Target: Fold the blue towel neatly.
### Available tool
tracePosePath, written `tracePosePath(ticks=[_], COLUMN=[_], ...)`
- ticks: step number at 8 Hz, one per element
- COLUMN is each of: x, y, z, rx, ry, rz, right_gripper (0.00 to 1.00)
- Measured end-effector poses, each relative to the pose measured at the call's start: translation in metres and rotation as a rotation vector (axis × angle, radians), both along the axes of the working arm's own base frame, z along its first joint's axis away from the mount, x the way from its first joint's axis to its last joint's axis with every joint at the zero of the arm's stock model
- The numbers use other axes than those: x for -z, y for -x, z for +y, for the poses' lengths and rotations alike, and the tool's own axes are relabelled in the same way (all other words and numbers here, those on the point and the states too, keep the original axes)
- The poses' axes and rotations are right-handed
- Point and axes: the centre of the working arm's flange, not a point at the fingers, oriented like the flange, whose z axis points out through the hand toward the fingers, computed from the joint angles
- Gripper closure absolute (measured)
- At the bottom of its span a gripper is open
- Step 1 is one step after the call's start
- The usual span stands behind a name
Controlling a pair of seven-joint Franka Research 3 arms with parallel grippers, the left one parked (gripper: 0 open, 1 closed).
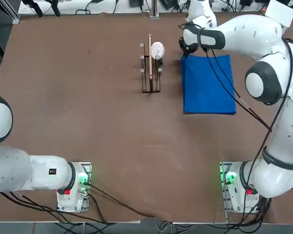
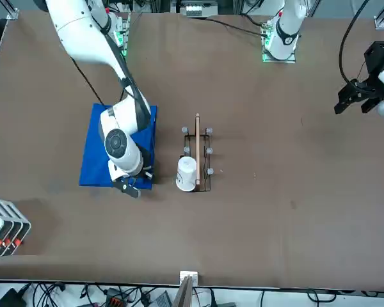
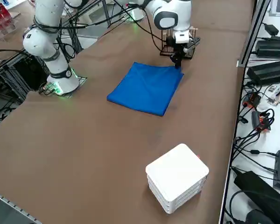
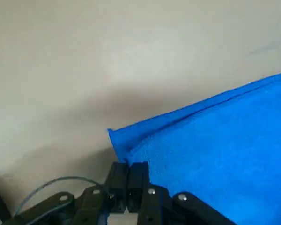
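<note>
My right gripper (image 4: 128, 180): fingers pressed together, towel's top-layer corner between them, poised at far corner of blue towel (image 1: 208, 84), corner nearest wooden rack (image 1: 151, 73). Rest of towel lies flat on brown table (image 1: 88, 107), doubled, layered edges visible at that corner. White cup (image 2: 187, 173) sits in rack, just beside towel.
</note>
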Motion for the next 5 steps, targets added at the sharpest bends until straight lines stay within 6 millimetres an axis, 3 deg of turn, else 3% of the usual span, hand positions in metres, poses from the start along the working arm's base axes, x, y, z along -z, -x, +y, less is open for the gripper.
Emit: tracePosePath(ticks=[5], x=[0.026], y=[-0.006], z=[0.005], rx=[-0.018], ry=[0.018], rz=[0.000], right_gripper=[0.98])
